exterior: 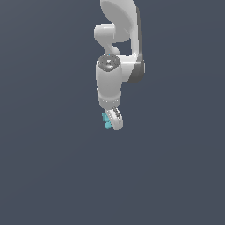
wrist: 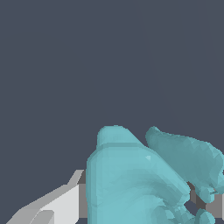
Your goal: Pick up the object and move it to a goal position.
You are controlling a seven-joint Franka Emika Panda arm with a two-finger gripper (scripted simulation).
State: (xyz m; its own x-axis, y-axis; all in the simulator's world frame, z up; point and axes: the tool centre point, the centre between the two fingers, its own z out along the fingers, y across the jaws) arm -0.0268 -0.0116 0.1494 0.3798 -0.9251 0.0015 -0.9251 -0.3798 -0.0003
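While the arm hangs downward, a small turquoise lump is seen gripped at the gripper.

On the exterior view's left of the white fingers the lump is pressed against them. From the wrist, the lump is shown filling the gap, with grey finger surfaces touching either side.
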